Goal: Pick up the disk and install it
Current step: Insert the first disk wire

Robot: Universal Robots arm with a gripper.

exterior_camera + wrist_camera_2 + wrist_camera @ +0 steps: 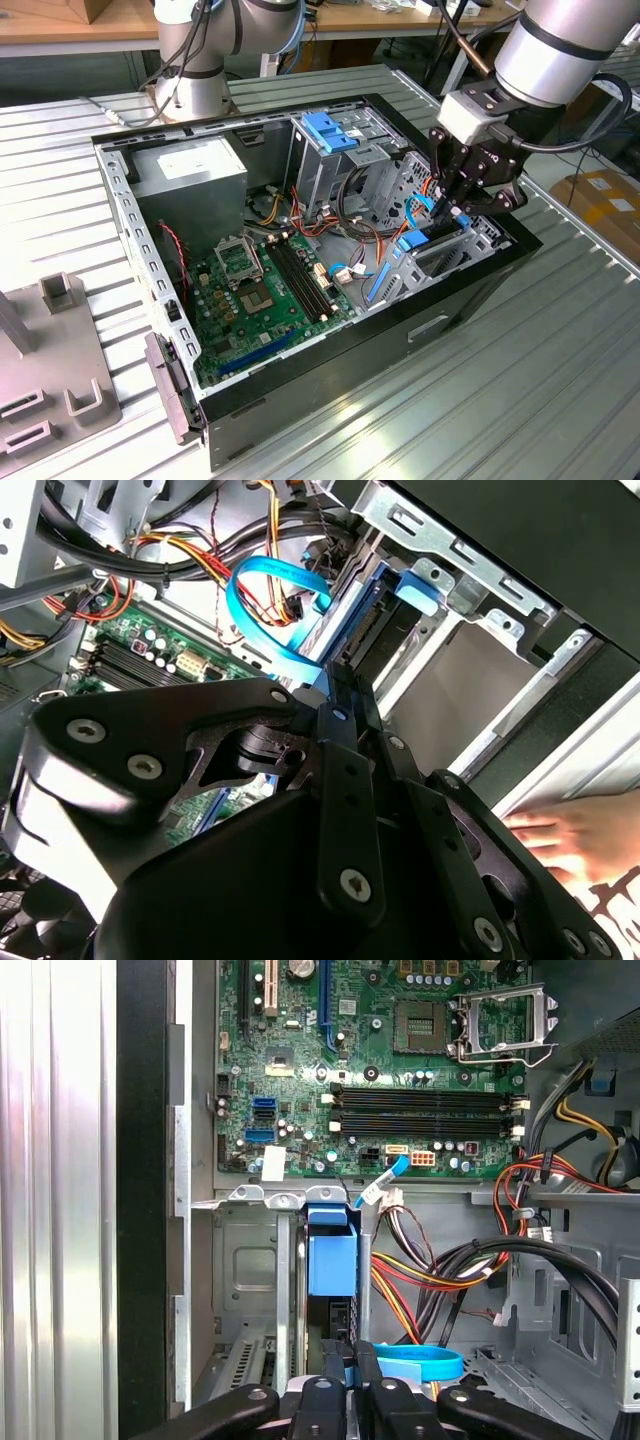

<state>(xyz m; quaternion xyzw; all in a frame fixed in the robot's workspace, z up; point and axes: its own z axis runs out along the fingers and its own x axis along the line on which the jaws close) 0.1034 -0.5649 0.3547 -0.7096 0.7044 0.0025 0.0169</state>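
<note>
**Blue-framed disk in the bay, install step in hand**

Exterior view: open computer case (330, 360) on the ribbed metal bench (560, 380). At the exterior view's right, reaching down inside the case, the claw (452, 212). Just below it, the disk (413, 241), sitting in the drive bay (462, 250) beside the motherboard (265, 290).

Second wrist view: claw (335, 675) closed on the near edge of the disk (372, 620), fingers pinched close together. Disk on edge between the bay's metal rails, blue tab at its far end. Looped blue cable (270, 590) just beside it; touching or not, cannot tell. Beyond the case wall, a person's hand (560, 835).

First wrist view: same pinch at the claw (350, 1360). Disk (332, 1260) upright in the drive bay (250, 1260), blue frame toward the motherboard end. Wire bundle (430, 1270) close alongside.

Judged: pickup done, insertion in hand, looks near seated but not confirmed. Next move, judged: calls for straight travel along the rails, no tilt, clear of the blue cable and wire bundle, with the grip held firm on that thin edge.
</note>
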